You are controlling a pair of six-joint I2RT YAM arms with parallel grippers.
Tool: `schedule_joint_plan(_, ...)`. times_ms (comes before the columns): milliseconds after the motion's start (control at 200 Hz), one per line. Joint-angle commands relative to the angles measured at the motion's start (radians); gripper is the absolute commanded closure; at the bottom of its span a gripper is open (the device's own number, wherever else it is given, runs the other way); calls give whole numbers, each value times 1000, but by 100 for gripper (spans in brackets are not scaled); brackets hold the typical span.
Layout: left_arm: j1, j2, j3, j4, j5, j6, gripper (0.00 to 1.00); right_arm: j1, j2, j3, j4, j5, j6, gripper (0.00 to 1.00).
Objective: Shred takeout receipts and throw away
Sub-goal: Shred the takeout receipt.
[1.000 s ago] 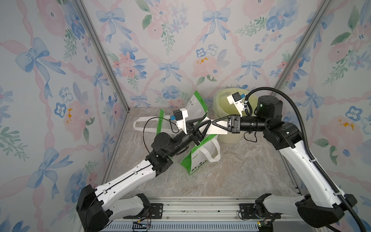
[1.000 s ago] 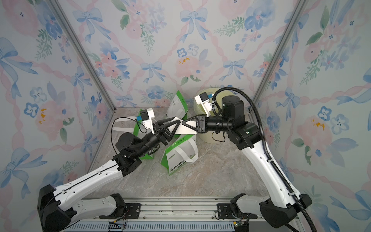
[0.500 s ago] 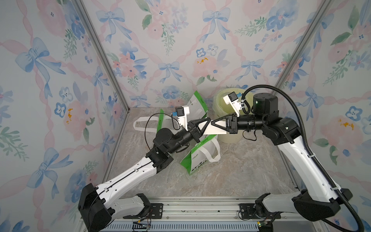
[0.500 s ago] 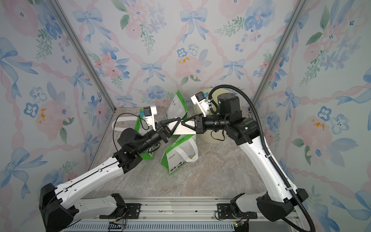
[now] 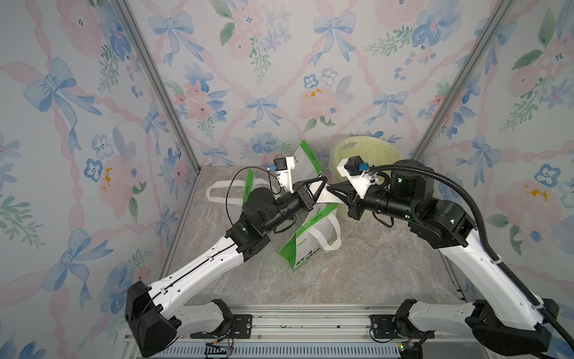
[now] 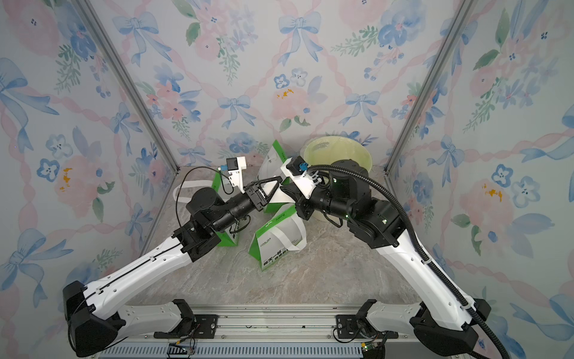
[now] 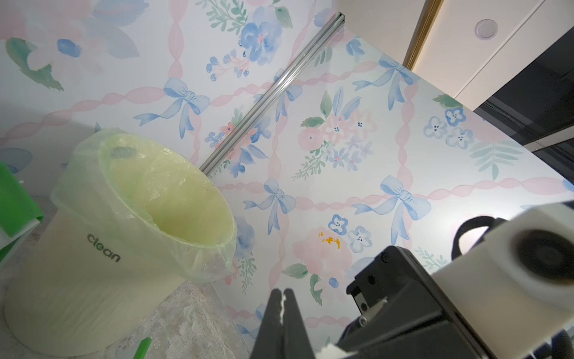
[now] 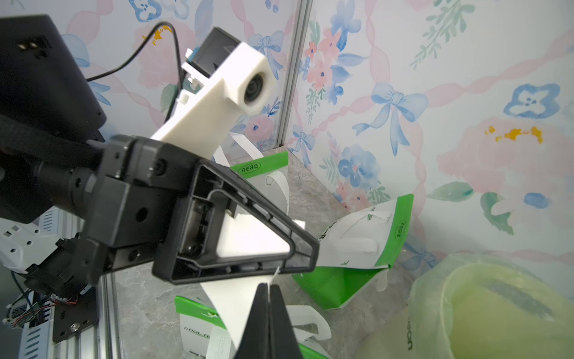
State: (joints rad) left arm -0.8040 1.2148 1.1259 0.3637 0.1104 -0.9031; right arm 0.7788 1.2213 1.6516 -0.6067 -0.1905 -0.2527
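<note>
Two robot arms reach in from the near edge of the tabletop point(image 5: 357, 273) and meet close to the far edge. The left hand point(image 5: 324, 181) and the right hand point(image 5: 331, 188) are tip to tip, both closed. A white receipt point(image 5: 323, 195) sits between them. Both seem to pinch it, but the spot is small. Under them a green-and-white bag point(image 5: 310, 245) lies on its side. A pale yellow bin point(image 5: 363, 148) stands near the far right corner.
</note>
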Motion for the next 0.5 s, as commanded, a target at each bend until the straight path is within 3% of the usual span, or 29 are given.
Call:
schedule_joint_plan(0,8,20,10,-92,-59,-31,100,32,-62,-36,145,-49,-77,100)
schedule_joint_plan(180,9,35,18,-97,-76,-30,100,29,-105,-75,202,-153,-1,100)
schedule_joint_plan(345,21,40,14,-99,-89,-22,100,-62,-156,-147,412,-261,208,100)
schedule_joint_plan(395,23,42,15,-99,-88,-17,100,-110,-164,-165,461,-254,264,100)
schedule_joint_plan(495,23,44,25,-99,-90,11,100,-218,-146,-166,436,-118,320,100)
